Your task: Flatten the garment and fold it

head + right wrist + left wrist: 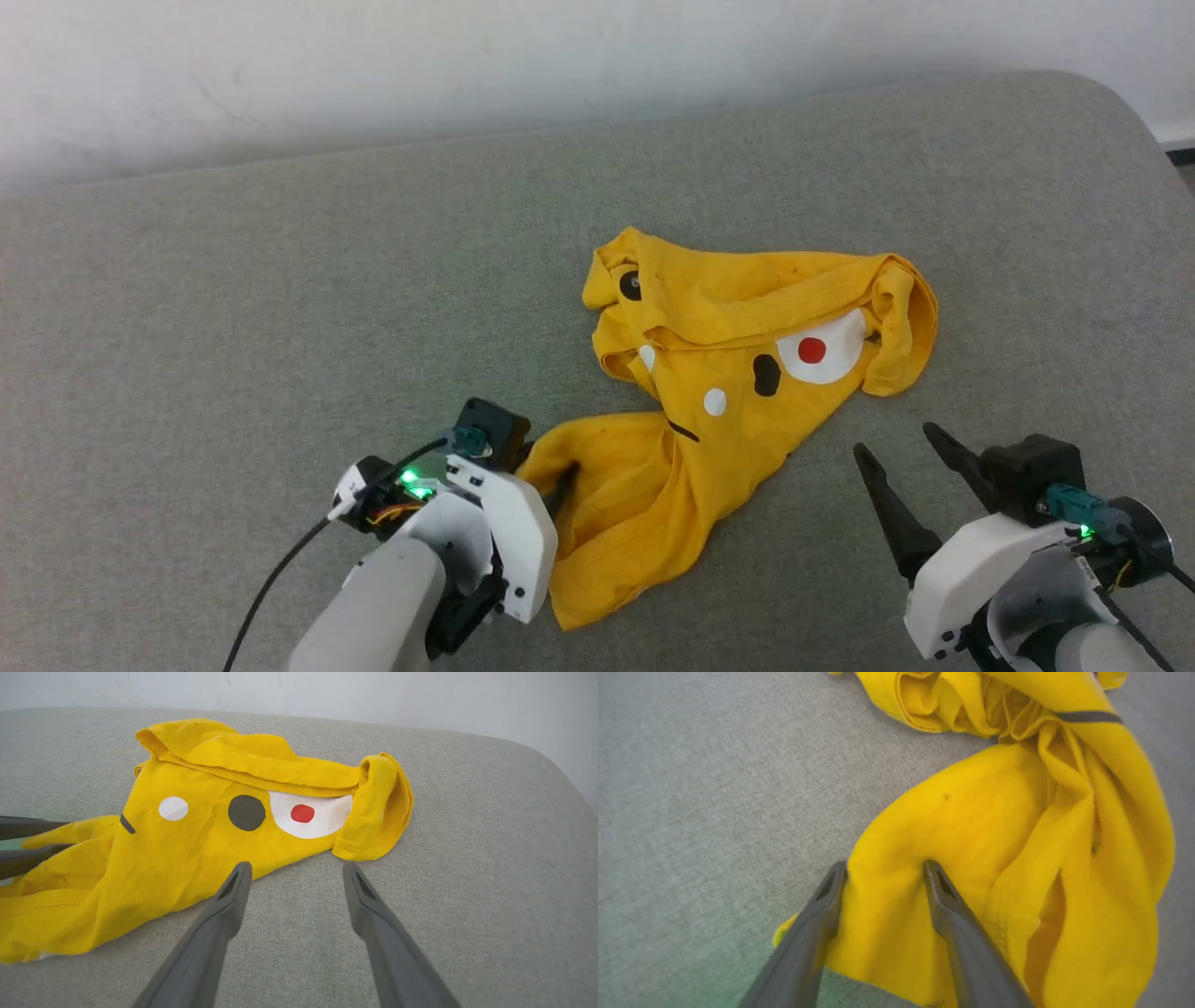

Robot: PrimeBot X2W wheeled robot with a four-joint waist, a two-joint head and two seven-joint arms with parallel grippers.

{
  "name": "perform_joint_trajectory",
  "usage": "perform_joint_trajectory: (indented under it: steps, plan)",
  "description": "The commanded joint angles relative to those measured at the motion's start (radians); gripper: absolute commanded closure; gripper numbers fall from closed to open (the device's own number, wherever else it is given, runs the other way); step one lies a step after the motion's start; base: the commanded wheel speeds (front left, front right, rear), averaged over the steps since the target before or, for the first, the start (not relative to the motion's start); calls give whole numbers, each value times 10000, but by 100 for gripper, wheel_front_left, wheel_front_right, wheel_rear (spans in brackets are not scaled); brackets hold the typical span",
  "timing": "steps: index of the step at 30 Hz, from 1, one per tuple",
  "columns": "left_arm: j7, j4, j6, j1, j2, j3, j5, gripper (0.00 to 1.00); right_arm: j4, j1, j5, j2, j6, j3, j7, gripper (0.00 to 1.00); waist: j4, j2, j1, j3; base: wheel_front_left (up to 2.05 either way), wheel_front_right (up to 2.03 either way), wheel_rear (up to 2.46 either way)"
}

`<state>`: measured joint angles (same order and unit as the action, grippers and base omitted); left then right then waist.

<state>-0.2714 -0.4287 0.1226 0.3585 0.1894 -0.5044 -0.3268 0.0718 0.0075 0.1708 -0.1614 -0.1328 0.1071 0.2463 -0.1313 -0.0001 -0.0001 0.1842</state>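
Note:
The garment is a mustard-yellow T-shirt lying crumpled on the grey cushion, its print of white patches, black dots and a red dot facing up. My left gripper stands open at the shirt's near left part. In the left wrist view the left gripper has a raised fold of the garment between its two spread fingers. My right gripper is open over bare cushion, just short of the shirt's right edge. The right wrist view shows the right gripper empty in front of the garment.
The grey padded surface stretches wide to the left and behind the shirt. A white wall runs along its far side. The cushion's rounded corner lies at the far right, with a dark strip of floor beyond it.

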Motion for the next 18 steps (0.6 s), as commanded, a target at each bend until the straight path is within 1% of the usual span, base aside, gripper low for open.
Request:
perform_joint_trajectory:
  steps: [1, 4, 6, 8, 12, 15, 17, 18]
  plan:
    - [-24, -239, 67, -77, 49, -163, -129, 100, 53, 80, -87, 60, 21, 0, 8, 0, -100, 1, 1, 138, 0, 0, 0]
    - [511, -193, 70, -54, 98, -30, -415, 100, 65, 97, -138, 109, 21, -25, -16, 0, 92, 1, 1, 75, 0, 0, 0]
    - [975, -100, -33, -90, 170, 201, -501, 100, 70, 111, -143, 122, 21, -14, -9, 0, 279, 1, 1, -17, 0, 0, 0]
    - [1464, 79, -261, -213, 218, 506, -613, 100, 62, 154, -149, 121, 21, -41, 17, 0, 535, 1, 1, -156, 0, 0, 0]
    - [2100, 601, -733, -781, 373, 1164, -980, 100, 90, 301, -137, 116, 21, -58, 116, 0, 1105, 1, 1, -426, 0, 0, 0]
    - [2230, 1055, -1123, -1479, 566, 1542, -1192, 100, 141, 385, -89, 142, 21, -8, 157, 0, 1508, 1, 1, -599, 0, 0, 0]
    - [2045, 1373, -1317, -2056, 643, 1582, -1290, 100, 164, 425, -12, 185, 21, 50, 186, 0, 1744, 1, 1, -681, 0, 0, 0]
    - [1900, 1532, -1339, -2338, 645, 1529, -1357, 100, 169, 435, 25, 199, 21, 75, 198, 0, 1855, 1, 1, -710, 0, 0, 0]
